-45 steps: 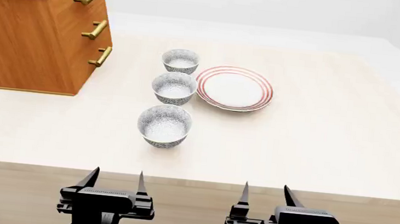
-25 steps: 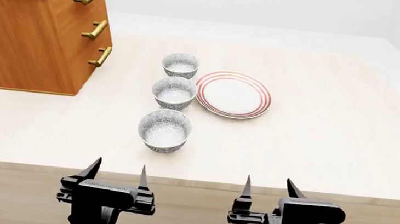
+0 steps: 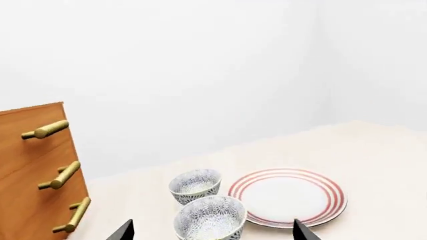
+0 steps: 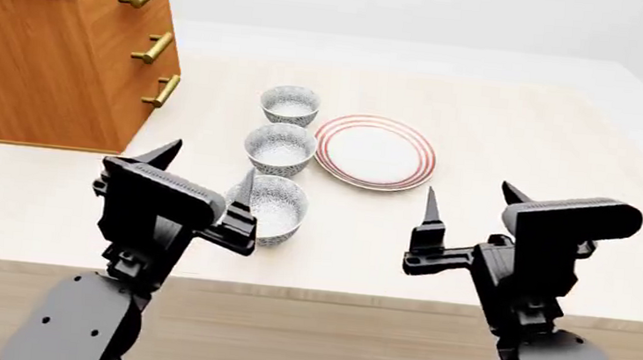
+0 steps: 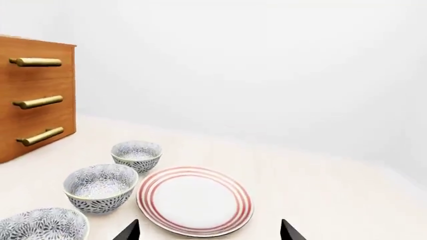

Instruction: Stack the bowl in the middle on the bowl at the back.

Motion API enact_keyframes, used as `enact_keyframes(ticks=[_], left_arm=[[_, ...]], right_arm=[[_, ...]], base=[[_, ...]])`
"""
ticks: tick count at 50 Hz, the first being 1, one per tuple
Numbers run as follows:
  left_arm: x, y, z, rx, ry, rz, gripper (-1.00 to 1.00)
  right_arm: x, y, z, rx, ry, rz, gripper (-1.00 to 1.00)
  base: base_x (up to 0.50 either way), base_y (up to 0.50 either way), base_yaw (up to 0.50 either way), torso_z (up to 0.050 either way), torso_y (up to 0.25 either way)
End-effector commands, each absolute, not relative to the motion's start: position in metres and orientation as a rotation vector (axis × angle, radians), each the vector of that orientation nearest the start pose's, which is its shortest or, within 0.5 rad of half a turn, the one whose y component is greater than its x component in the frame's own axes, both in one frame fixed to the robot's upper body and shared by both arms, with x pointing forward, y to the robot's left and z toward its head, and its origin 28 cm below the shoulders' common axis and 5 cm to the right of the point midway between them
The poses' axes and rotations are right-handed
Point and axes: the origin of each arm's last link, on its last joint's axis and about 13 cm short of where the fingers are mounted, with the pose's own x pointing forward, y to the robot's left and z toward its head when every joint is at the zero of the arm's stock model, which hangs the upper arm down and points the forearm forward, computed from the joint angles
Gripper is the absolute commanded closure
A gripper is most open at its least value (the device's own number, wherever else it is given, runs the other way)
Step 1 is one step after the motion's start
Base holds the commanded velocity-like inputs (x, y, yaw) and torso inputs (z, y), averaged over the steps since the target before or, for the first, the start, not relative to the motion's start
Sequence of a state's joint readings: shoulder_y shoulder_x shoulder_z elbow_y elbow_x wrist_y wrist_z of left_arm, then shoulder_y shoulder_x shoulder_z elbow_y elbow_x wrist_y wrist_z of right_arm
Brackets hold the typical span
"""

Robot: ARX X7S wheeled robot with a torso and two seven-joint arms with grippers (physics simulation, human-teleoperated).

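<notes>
A wooden dresser (image 4: 58,44) with three brass handles (image 4: 154,46) is seen at the left, at about 10 o'clock from the bowls, standing on the table. All drawers are shut, so its contents cannot be told.

Three speckled bowls are set in a row running from near to far. The front bowl (image 4: 275,207) is partly hidden behind the left gripper (image 4: 205,174). The middle bowl (image 4: 281,149) stands upright just beyond it, mouth up, and nothing is seen inside it. Being round, it shows no long axis. The back bowl (image 4: 290,104) stands at 12 o'clock from the middle bowl, apart from it by a narrow gap, also upright and with nothing in it. In the left wrist view the middle bowl (image 3: 210,218) is nearer and the back bowl (image 3: 195,183) farther.

A plate (image 4: 375,152) with red rings lies flat at 3 o'clock from the middle bowl, just beside it; nothing lies on it.

The left gripper is held wide, its fingers spread above the near part of the table, gripping nothing. The right gripper (image 4: 470,208) is likewise held wide and grips nothing, at about 5 o'clock from the plate.

The table (image 4: 560,159) is of pale wood with a darker front edge. Plain white walls are seen behind it.
</notes>
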State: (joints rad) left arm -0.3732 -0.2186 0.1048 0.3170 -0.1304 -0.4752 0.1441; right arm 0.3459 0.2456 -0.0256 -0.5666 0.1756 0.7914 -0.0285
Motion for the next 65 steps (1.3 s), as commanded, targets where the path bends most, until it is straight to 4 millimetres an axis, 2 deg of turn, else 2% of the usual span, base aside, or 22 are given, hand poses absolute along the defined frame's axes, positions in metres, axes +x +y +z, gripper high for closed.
enact_keyframes(ticks=[1,14,24,30,44,65], left_arm=[[0.300,0.233,0.194,0.205,-0.245,-0.307,-1.00],[0.345,0.238,0.253,0.177,-0.161,-0.252,-1.00],[0.355,0.241,0.270,0.176,-0.151,-0.226,-1.00],[0.360,0.244,0.279,0.182,-0.146,-0.210,-1.00],[0.356,0.248,0.286,0.183,-0.129,-0.209,-1.00],[0.356,0.250,0.287,0.178,-0.121,-0.210,-1.00]], right_arm=[[0.255,-0.141,0.216,-0.169,-0.133,0.174,-1.00],[0.284,-0.152,0.262,-0.120,-0.066,0.199,-1.00],[0.314,-0.158,0.293,-0.122,-0.041,0.203,-1.00],[0.328,-0.160,0.299,-0.134,-0.032,0.188,-1.00],[0.341,-0.159,0.314,-0.172,-0.038,0.178,-1.00],[0.344,-0.159,0.319,-0.169,-0.043,0.171,-1.00]], base=[[0.00,0.00,0.00,0.000,0.000],[0.00,0.00,0.00,0.000,0.000],[0.00,0.00,0.00,0.000,0.000],[0.00,0.00,0.00,0.000,0.000],[0.19,0.00,0.00,0.000,0.000],[0.28,0.00,0.00,0.000,0.000]])
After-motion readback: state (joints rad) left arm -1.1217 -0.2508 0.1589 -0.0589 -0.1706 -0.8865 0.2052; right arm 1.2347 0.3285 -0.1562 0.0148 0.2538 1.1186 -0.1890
